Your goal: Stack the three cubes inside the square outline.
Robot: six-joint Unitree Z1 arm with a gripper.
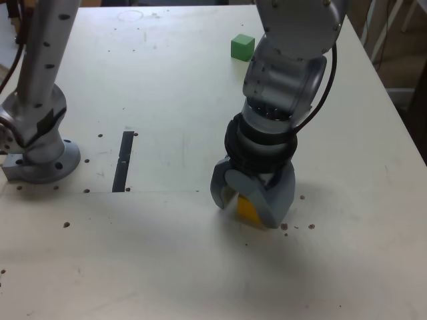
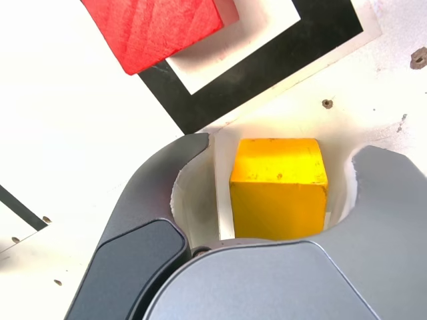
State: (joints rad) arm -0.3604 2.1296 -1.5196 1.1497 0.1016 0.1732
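Yellow cube (image 2: 279, 200): one, on the counter (image 1: 160, 267), between the fingers (image 2: 383, 193), partly hidden by them in the exterior view. Fingers: spread about the cube; whether either touches it, I cannot tell. Red cube (image 2: 157, 27): one, in the wrist view, overlapping the black border of the square outline (image 2: 267, 67), near the yellow. Green cube (image 1: 243, 47): one, well apart, toward the exterior view's top, beside the arm (image 1: 283, 80) as seen. Black strip (image 1: 123, 162): one, narrow, between the arm's base (image 1: 43, 163) and the fingers. Small holes: several, scattered.
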